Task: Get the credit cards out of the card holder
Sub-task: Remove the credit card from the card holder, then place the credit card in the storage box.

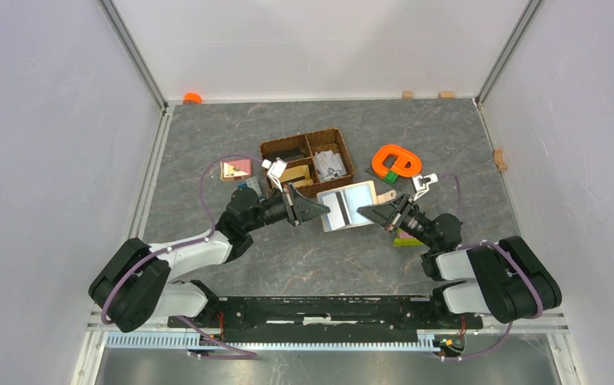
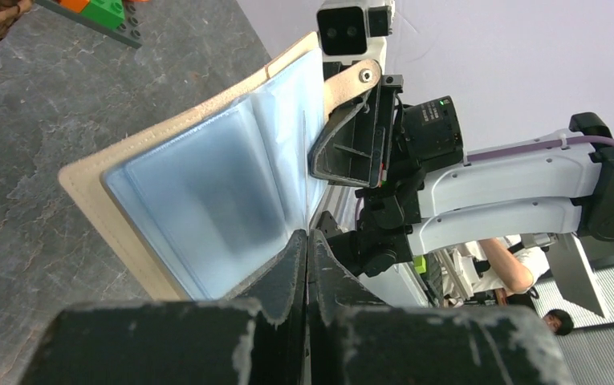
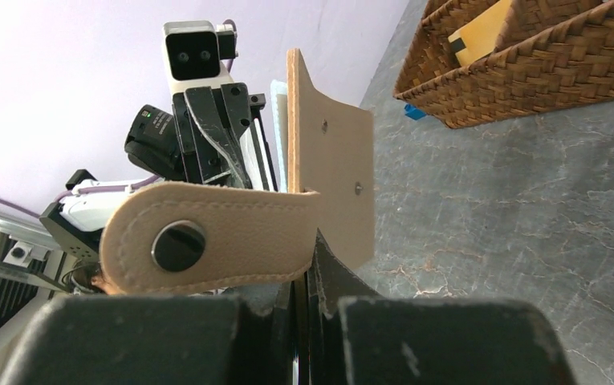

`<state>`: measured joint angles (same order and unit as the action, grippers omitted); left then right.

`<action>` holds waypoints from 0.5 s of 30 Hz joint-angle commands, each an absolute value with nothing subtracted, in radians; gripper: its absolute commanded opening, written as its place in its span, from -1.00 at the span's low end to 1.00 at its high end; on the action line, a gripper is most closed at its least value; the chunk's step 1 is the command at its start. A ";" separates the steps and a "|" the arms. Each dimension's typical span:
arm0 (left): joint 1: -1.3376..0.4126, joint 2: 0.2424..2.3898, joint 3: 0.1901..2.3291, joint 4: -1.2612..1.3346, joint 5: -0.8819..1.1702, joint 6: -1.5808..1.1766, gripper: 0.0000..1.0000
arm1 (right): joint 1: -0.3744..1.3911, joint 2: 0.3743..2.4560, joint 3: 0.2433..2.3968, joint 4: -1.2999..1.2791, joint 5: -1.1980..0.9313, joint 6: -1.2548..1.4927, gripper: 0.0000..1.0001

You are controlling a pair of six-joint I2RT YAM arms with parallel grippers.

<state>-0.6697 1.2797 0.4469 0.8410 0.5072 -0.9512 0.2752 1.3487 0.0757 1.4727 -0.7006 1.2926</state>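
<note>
Gripping the open card holder (image 1: 350,200) at surface (image 1: 287,265) centre from both sides: left end effector (image 1: 319,210) pinched shut on its 9 o'clock sleeve edge (image 2: 287,233), right end effector (image 1: 365,212) clamped on the 3 o'clock cover (image 3: 331,176). Long axis runs 9-to-3; left sits nearer the sleeve edge, so it's likely the puller.

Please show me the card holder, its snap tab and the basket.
card holder (image 2: 199,192), left wrist view, pale inner sleeve
snap tab (image 3: 223,233), right wrist view, leather beside the stud
basket (image 3: 528,76), right wrist view, woven side wall
</note>
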 commanded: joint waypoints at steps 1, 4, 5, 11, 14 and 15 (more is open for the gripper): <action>-0.664 1.252 0.469 0.831 0.485 -0.905 -0.95 | 0.255 1.338 0.059 1.718 -0.683 1.278 -1.00; -0.660 1.244 0.465 0.826 0.479 -0.905 -0.96 | 0.243 1.336 0.053 1.712 -0.680 1.274 -1.00; -0.658 1.241 0.463 0.823 0.477 -0.905 -0.96 | 0.240 1.335 0.050 1.717 -0.679 1.276 -1.00; -0.652 1.228 0.459 0.815 0.469 -0.902 -0.96 | 0.222 1.330 0.033 1.729 -0.668 1.282 -1.00; -0.644 1.221 0.460 0.800 0.464 -0.893 -0.95 | 0.194 1.312 0.015 1.708 -0.651 1.274 -1.00; -0.642 1.219 0.463 0.783 0.456 -0.881 -0.96 | 0.179 1.299 0.007 1.687 -0.642 1.263 -1.00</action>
